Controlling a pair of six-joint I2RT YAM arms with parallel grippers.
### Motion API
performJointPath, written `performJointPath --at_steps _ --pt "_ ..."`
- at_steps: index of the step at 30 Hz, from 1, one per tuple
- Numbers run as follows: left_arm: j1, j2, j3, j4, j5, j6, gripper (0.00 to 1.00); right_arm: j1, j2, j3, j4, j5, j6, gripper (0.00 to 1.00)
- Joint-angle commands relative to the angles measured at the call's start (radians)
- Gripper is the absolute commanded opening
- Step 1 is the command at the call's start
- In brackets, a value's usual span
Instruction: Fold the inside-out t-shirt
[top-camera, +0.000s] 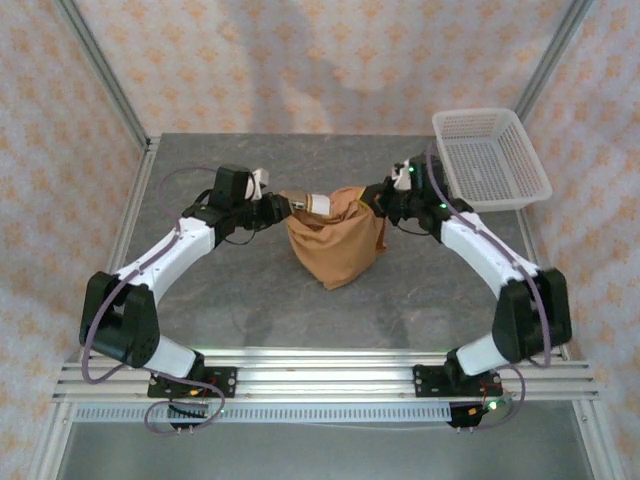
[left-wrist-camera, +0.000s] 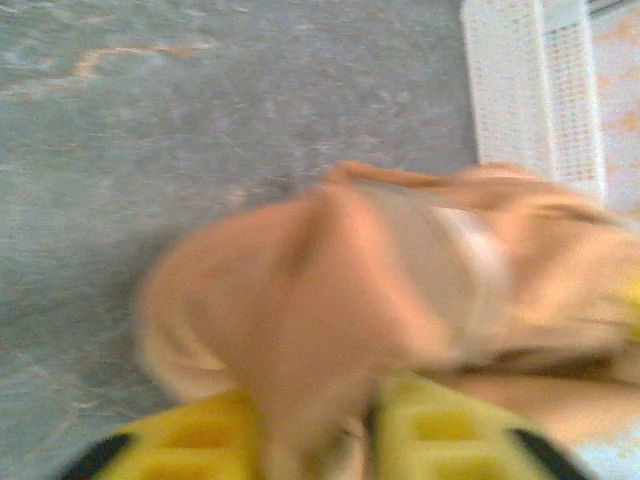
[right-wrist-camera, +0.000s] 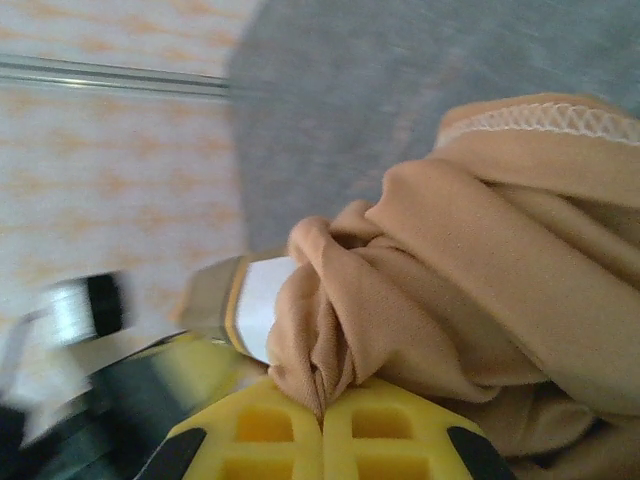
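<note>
Hanging bunched between the two arms in the top view, the inside-out t-shirt (top-camera: 335, 245) sits over the middle of the table (top-camera: 250, 310), well apart from the white basket (top-camera: 490, 160) at the far right. The left claw (top-camera: 283, 207) meets the shirt's upper left corner and the right claw (top-camera: 372, 203) its upper right corner. The cloth sags below them in a loose pouch, and whether its lowest point touches the table is unclear. It reads as light, limp and not fragile. It should drape rather than hold a shape, so it is best taken by hems, seams or the collar, where the layers are thick enough to pinch.

From the left wrist, everything is blurred. The t-shirt (left-wrist-camera: 350, 270) lies just beyond the left claw (left-wrist-camera: 320, 425), and a fold of it runs down between the yellow fingers (left-wrist-camera: 190, 445). The jaws stand somewhat apart, but I cannot tell whether they are pinching that fold or loose around it. The basket (left-wrist-camera: 520, 80) shows at the far edge.

From the right wrist, the right claw (right-wrist-camera: 322, 415) is pressed together, pinching a gathered ridge of the t-shirt (right-wrist-camera: 480, 260), which bulges away from the fingertips. A white overlock-stitched edge (right-wrist-camera: 540, 120) faces outward.
</note>
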Motion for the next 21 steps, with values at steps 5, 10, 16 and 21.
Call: performJointPath --at_steps 5,10,16,21 --pt "-0.13 0.007 0.074 -0.073 -0.029 0.301 0.72 0.003 0.067 -0.039 0.059 -0.052 -0.047 0.0" --pt "-0.175 0.03 0.052 0.004 -0.06 0.509 0.74 0.003 0.051 -0.041 0.058 -0.065 -0.052 0.0" --pt "-0.201 0.119 0.109 0.027 -0.126 0.68 0.75 0.003 0.028 -0.066 0.077 -0.071 -0.038 0.0" --pt "-0.239 0.226 0.166 0.038 -0.139 0.757 0.77 0.004 0.01 -0.071 0.078 -0.076 -0.03 0.0"
